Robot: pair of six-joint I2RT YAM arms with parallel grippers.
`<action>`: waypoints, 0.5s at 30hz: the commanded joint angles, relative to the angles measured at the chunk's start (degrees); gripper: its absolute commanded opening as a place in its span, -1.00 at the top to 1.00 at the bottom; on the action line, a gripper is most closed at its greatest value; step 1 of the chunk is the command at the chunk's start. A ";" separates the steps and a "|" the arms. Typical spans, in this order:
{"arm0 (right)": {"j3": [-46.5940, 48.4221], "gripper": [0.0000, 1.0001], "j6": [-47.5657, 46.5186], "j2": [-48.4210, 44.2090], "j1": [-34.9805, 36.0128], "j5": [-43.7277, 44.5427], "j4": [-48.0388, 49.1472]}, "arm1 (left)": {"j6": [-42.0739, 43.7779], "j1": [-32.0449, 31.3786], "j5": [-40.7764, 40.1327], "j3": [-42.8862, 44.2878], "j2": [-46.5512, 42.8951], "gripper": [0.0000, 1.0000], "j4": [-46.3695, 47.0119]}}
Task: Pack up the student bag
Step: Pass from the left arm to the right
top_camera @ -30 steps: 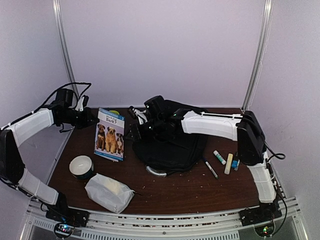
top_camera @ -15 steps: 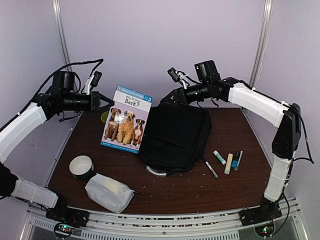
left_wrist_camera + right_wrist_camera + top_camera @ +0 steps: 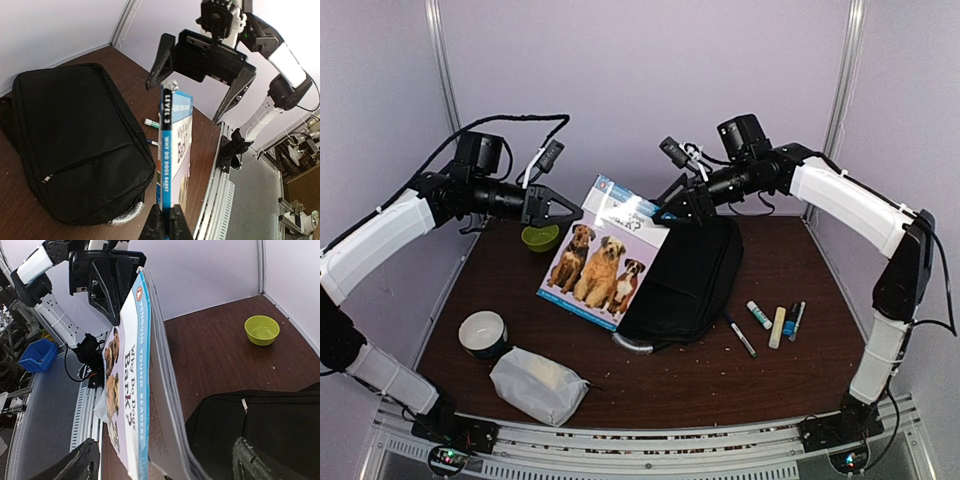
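The black student bag (image 3: 685, 280) lies flat mid-table with its grey handle (image 3: 632, 345) toward me; it also shows in the left wrist view (image 3: 75, 135) and the right wrist view (image 3: 270, 425). A dog picture book (image 3: 605, 260) hangs tilted in the air, overlapping the bag's left edge. My left gripper (image 3: 578, 214) is shut on the book's spine edge (image 3: 167, 150), its own tips (image 3: 166, 220) pinching it. My right gripper (image 3: 670, 212) is open, its jaws wide on either side of the book's opposite end (image 3: 132, 390), without pinching it.
A green bowl (image 3: 540, 237) sits at the back left. A white and teal cup (image 3: 483, 333) and a white pouch (image 3: 538, 385) lie front left. Pens and markers (image 3: 775, 322) lie right of the bag. Walls close three sides.
My left gripper lifted the book off the table and carried it right toward the bag. My right arm rose off the bag and came to the book's far end. The bag now lies flatter.
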 commanded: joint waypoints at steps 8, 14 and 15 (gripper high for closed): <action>-1.09 -0.49 -2.72 3.13 3.25 -11.72 -2.24 | 5.55 -2.22 6.36 3.75 1.11 1.00 -1.98; -4.59 0.18 -2.46 0.92 3.38 -15.83 -0.16 | 7.78 -2.18 4.98 4.29 1.31 1.00 -3.15; -5.81 0.29 -1.44 0.39 3.38 -15.99 1.38 | 8.33 -2.23 4.85 4.46 1.41 1.00 -3.55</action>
